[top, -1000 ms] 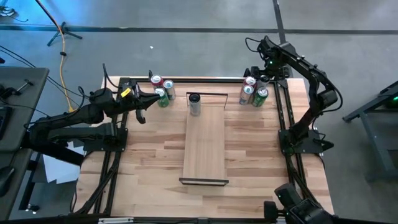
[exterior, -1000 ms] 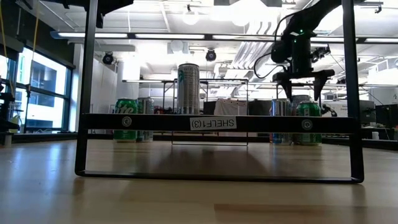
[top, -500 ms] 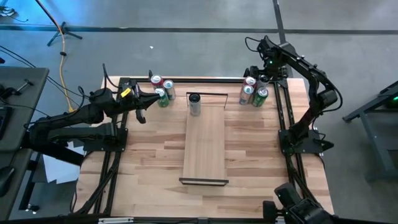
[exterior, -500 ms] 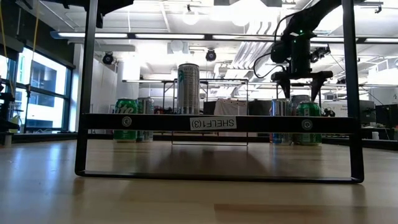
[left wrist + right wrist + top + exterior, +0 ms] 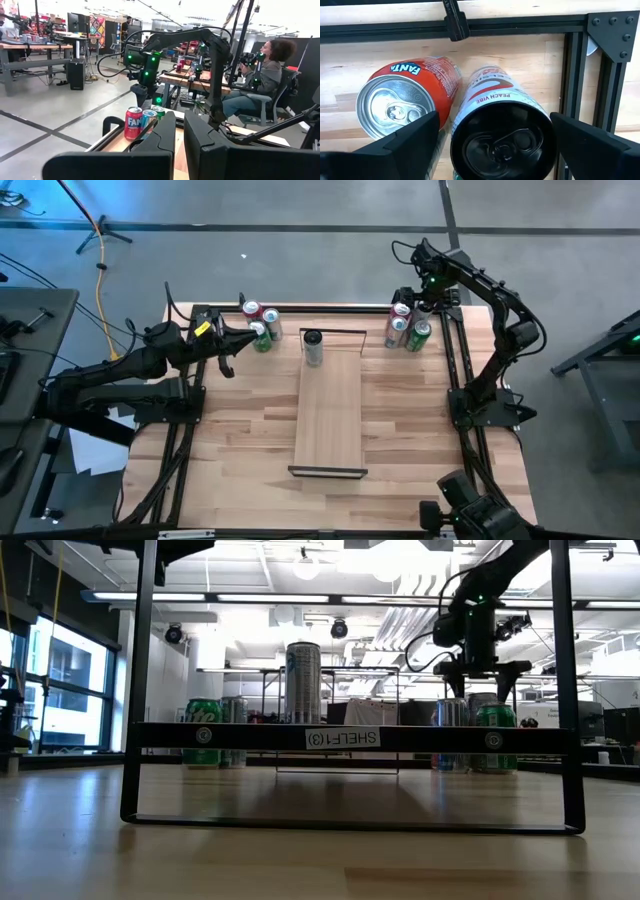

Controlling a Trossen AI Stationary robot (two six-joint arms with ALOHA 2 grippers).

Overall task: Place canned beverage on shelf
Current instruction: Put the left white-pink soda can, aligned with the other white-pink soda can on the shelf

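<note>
The shelf lies lengthwise down the table's middle, and a tall silver can stands on its far end. A cluster of cans stands at the far right corner. My right gripper hangs open above this cluster, pointing down. In the right wrist view its fingers stand on either side of a white black-topped can beside a red Fanta can, apart from both. My left gripper waits shut at the far left, near another cluster of cans.
Dark frame rails run close behind and to the right of the right cluster. The shelf's dark end frame crosses the low view. A seated person shows beyond the table in the left wrist view.
</note>
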